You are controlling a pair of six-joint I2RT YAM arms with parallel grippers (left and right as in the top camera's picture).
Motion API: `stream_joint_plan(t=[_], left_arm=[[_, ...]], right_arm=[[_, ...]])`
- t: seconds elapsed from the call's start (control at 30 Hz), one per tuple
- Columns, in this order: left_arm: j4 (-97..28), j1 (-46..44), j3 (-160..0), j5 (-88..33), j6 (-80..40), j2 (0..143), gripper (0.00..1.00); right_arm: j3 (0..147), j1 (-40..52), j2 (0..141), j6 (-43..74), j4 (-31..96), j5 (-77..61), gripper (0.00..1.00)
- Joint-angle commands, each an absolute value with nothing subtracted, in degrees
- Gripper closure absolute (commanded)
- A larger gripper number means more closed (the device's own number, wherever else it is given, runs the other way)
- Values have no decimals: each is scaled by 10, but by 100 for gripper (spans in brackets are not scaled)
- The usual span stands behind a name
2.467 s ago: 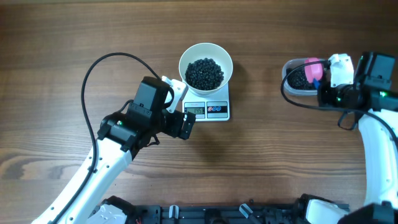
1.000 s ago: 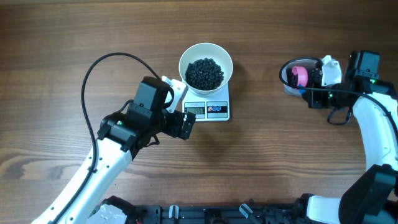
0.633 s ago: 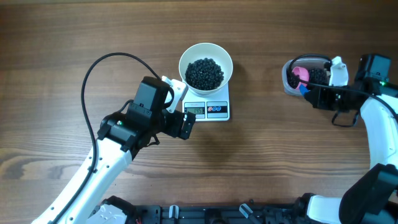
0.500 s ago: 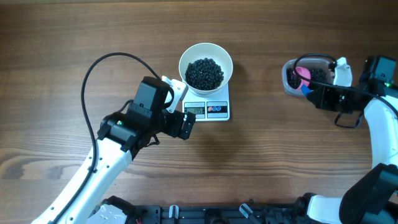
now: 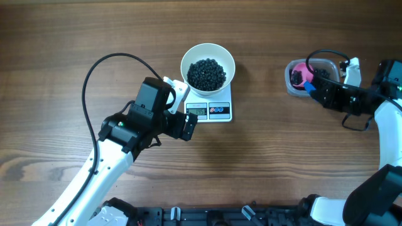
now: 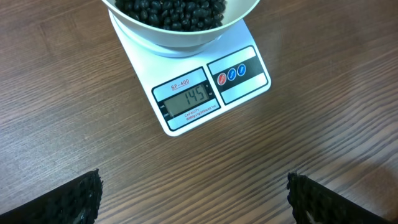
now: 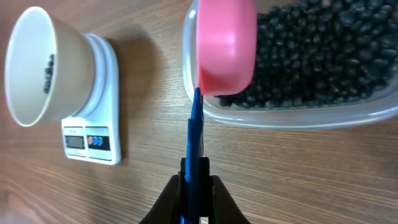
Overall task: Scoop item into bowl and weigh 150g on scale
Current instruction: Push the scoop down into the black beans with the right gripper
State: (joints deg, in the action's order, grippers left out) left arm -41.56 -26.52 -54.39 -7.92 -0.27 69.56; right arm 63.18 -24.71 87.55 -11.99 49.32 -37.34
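Right fingers [image 7: 219,198] clenched on pink scoop [image 7: 225,46] over tub [image 7: 280,117]; left fingers [image 6: 71,200] spread, empty, near scale [image 6: 252,86].

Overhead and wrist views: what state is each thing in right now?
scale: on, reading 145.
bowl: on the scale, part-filled with beans.
tub: open, beans inside.
scoop: gripped by its blue handle, pink cup at the tub's rim.
left fingers: open, empty.
right fingers: shut on the scoop's handle.
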Motion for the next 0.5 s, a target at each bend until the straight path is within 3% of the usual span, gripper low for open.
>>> stream_joint_plan(t=[0.0, 0.47], left_arm=[[-414, -268, -555, -74, -4, 698, 0], [-414, -268, -555, -74, -4, 698, 0]], right_arm=[[630, -248, 889, -120, 494, -423, 96], [630, -248, 892, -120, 493, -425, 96]])
